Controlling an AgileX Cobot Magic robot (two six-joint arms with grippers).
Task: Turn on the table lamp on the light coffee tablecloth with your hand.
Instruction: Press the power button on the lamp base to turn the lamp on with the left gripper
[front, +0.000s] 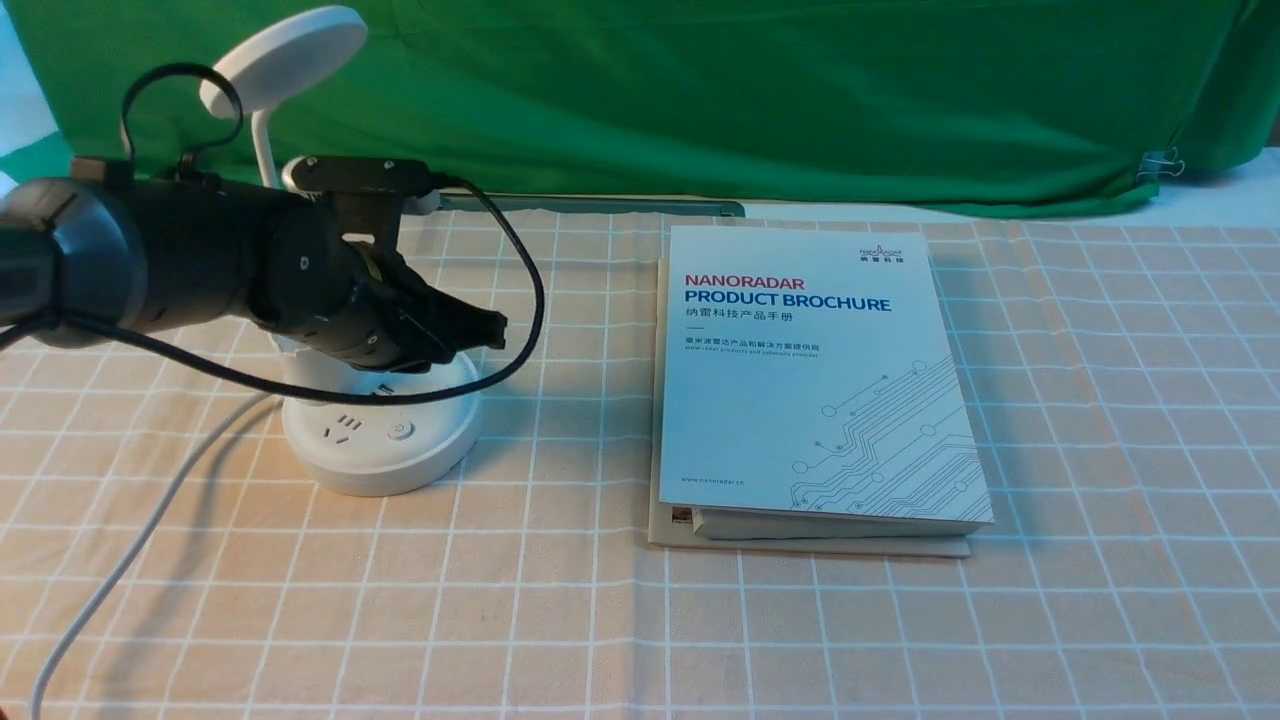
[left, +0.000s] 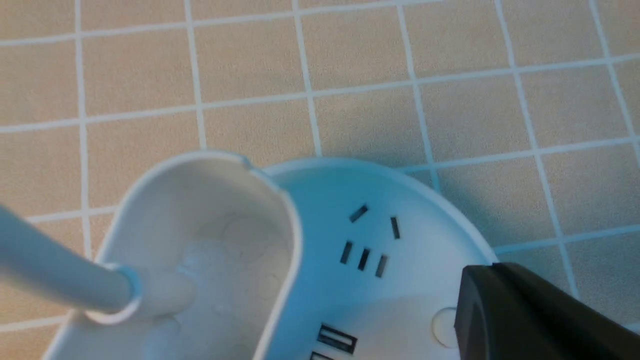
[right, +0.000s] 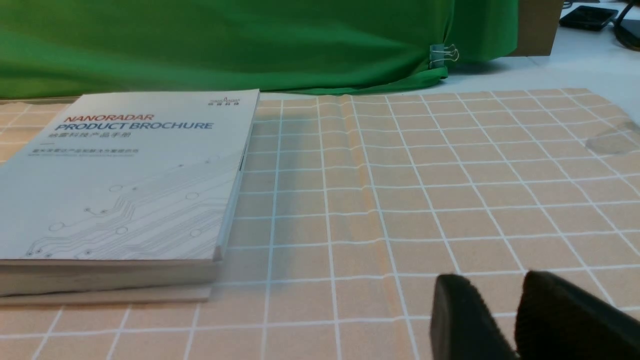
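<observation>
Front view, table lamp (front: 375, 465) on light coffee tablecloth (front: 560, 620), left gripper (front: 490, 329) closed on itself above its base, left wrist view, lamp neck (left: 65, 265) standing inside cup holder (left: 225, 250), right wrist view, right gripper (right: 492, 280) slightly open, gripping nothing

Lamp (front: 380, 455): white plastic, smooth, soft sheen. Tablecloth (front: 560, 620): tan cloth, white-gridded, lightly creased. Drape (front: 750, 100): green cloth, matt, softly folded. Brochure (front: 820, 390): paper, smooth printed cover. Left arm (front: 190, 250): black, smooth, glossy at the rounded joint. Left claw (front: 450, 325): black, mostly matt. Clip (front: 1160, 165): wire handles, metallic-looking.
</observation>
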